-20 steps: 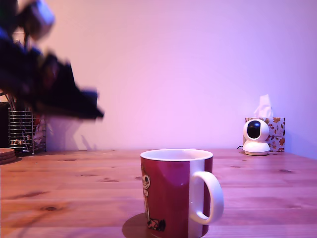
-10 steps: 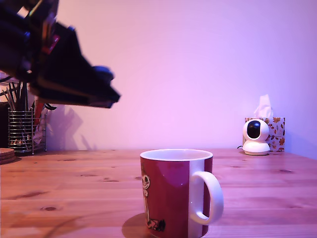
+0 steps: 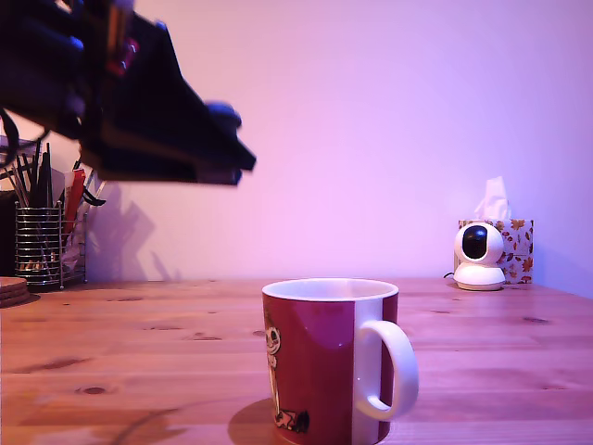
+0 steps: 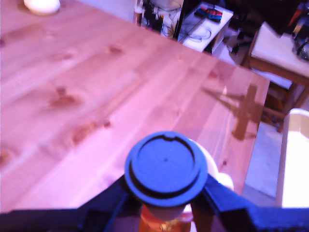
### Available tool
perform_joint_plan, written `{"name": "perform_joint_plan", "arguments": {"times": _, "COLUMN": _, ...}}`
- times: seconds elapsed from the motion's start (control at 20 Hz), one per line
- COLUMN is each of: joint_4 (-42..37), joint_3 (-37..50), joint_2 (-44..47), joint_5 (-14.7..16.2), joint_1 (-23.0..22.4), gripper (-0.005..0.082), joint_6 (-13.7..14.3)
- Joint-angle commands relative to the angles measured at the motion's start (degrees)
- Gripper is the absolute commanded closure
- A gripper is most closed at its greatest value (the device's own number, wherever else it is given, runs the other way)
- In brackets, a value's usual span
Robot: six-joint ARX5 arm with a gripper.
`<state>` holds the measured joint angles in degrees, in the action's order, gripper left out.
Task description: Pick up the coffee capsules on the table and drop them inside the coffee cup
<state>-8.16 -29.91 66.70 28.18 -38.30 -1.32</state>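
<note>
Black gripper [image 4: 165, 205] up in the air, jaws closed on blue round-topped plastic coffee capsule [image 4: 165, 167], flat rimmed top facing the wrist cam, pod seated between the two jaws. Dark red ceramic mug w/ white stripe + white handle [image 3: 331, 360] sits on light brown wooden surface [image 3: 139, 343], below and ahead of the jaws in exterior view; wrist cam shows its white rim right under the capsule. Other capsules not visible. Beyond jaws: wire utensil holder [image 3: 39, 246], white dome camera [image 3: 479, 255], tissue box [image 3: 516, 243].
</note>
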Motion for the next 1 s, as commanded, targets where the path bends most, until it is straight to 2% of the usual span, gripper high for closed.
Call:
{"name": "perform_joint_plan", "arguments": {"times": 0.0, "joint_4": -0.7, "joint_3": -3.1, "joint_2": 3.0, "joint_5": 0.1, "joint_1": -1.1, "gripper": 0.0592, "joint_6": -0.2}}
{"name": "perform_joint_plan", "arguments": {"times": 0.15, "joint_4": 2.7, "joint_3": -8.3, "joint_2": 7.4, "joint_5": 0.1, "joint_1": -2.9, "gripper": 0.0592, "joint_6": -0.2}}
{"name": "perform_joint_plan", "arguments": {"times": 0.45, "joint_4": 18.5, "joint_3": -19.8, "joint_2": 14.2, "joint_5": -0.1, "joint_1": -5.6, "gripper": 0.0592, "joint_6": 3.4}}
{"name": "perform_joint_plan", "arguments": {"times": 0.65, "joint_4": 23.9, "joint_3": -23.3, "joint_2": 18.9, "joint_5": -0.3, "joint_1": -6.7, "gripper": 0.0592, "joint_6": 4.9}}
{"name": "perform_joint_plan", "arguments": {"times": 0.9, "joint_4": 26.5, "joint_3": -23.4, "joint_2": 21.1, "joint_5": -4.0, "joint_1": -8.0, "gripper": 0.0592, "joint_6": 7.1}}
{"name": "perform_joint_plan", "arguments": {"times": 0.95, "joint_4": 26.8, "joint_3": -23.4, "joint_2": 21.1, "joint_5": -4.6, "joint_1": -8.3, "gripper": 0.0592, "joint_6": 8.9}}
